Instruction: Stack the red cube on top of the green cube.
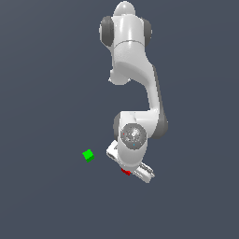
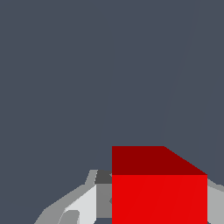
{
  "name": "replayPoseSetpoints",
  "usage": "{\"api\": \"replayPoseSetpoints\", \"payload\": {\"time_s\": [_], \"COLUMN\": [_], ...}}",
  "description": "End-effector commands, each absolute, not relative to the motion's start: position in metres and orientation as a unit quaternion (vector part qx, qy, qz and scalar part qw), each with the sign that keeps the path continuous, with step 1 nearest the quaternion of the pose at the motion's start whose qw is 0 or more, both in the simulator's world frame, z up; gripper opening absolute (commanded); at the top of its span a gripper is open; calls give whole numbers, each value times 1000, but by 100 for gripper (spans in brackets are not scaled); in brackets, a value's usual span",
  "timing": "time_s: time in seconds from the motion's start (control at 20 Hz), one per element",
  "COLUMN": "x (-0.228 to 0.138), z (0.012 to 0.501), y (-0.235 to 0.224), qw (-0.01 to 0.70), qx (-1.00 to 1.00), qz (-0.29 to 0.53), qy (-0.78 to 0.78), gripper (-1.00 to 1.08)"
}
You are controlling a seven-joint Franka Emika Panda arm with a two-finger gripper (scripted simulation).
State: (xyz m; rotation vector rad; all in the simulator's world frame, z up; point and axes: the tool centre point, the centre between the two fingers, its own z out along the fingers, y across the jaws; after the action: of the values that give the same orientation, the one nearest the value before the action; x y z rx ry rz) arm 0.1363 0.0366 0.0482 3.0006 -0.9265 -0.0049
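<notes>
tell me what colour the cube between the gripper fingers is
Bright red; the red cube shows best in the wrist view, close up between the fingers.

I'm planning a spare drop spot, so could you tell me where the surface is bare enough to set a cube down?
Nearly all of it is bare. The widest patches lie on the exterior view's left of the green cube, below both cubes, and on that view's right of the arm. The only crowded spot is the gripper over the red cube, with the green cube close by.
</notes>
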Motion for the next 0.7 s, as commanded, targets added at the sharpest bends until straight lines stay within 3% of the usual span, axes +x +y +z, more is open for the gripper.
{"api": "replayPoseSetpoints", "payload": {"time_s": [0.0, 0.35, 0.65], "x": [137, 137, 138], "z": [68, 111, 120], "y": [37, 36, 36], "qw": [0, 0, 0], "qx": [955, 955, 955], "qz": [0, 0, 0], "qy": [-295, -295, -295], "gripper": [-100, -100, -100]}}
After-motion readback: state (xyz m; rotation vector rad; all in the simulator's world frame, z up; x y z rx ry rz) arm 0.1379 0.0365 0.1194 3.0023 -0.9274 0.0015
